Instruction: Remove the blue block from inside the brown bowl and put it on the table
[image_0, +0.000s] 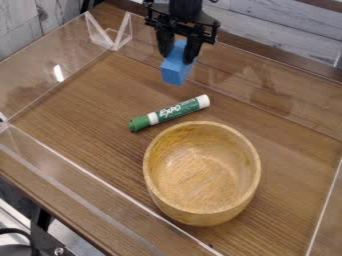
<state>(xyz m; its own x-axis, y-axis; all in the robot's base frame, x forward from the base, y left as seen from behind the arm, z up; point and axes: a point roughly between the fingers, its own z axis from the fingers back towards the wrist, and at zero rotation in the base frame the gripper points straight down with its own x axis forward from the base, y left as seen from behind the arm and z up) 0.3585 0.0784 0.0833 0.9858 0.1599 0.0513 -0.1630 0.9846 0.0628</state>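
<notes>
My black gripper (179, 50) hangs over the back middle of the table (80, 110), shut on the blue block (177, 66). The block's top sits between the fingers and its lower end hangs free, clear of the tabletop. In front of it and to the right, the light-brown wooden bowl (201, 170) rests on the table with nothing inside. The block is well behind the bowl's far rim.
A green-and-white marker (168, 112) lies slanted between the held block and the bowl. Low clear acrylic walls (60, 160) edge the table on all sides. A clear triangular bracket (104, 35) stands at the back left.
</notes>
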